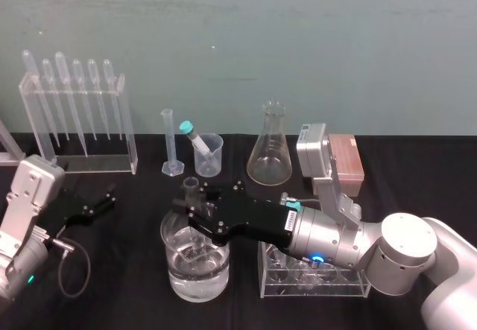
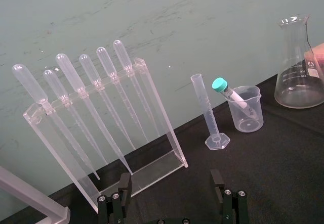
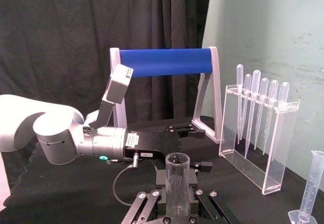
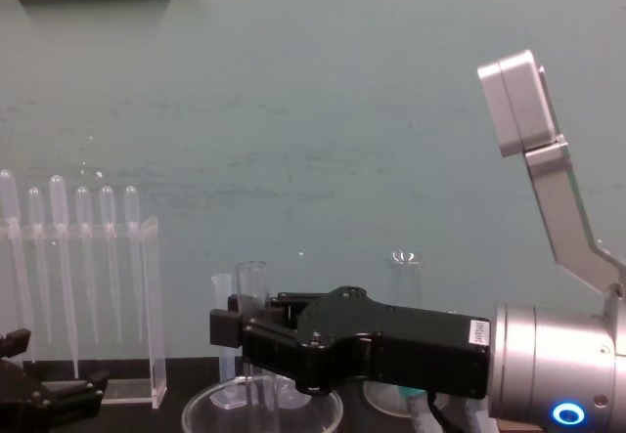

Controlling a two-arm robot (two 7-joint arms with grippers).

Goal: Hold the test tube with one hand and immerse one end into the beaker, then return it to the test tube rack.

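1. Desk (image 1: 127,270): covered in black cloth, set against a green wall.
2. Right gripper (image 1: 195,200): reaches across from the right, over the front middle of the desk; its fingers are clamped on the test tube just below the rim.
3. Left gripper (image 2: 171,193): rests low near the desk's left edge, facing the pipette rack, with its fingers apart and nothing between them.
4. Pipette rack (image 1: 78,121): clear, at the back left corner, with six pipettes hanging in it.
5. Test tube rack (image 1: 358,289): clear, at the front edge, just right of the beaker.
6. Beaker (image 1: 175,270): wide, partly filled with clear liquid, at the front middle.
7. Conical flask (image 1: 270,155): upright at the back edge, right of centre.
8. Test tube (image 1: 191,185): upright, open top above the gripper, lower end down inside the beaker.
9. Graduated cylinder (image 1: 170,144) and small beaker (image 1: 210,155): side by side at the back middle; a teal-capped tube (image 1: 192,135) leans in the small beaker.
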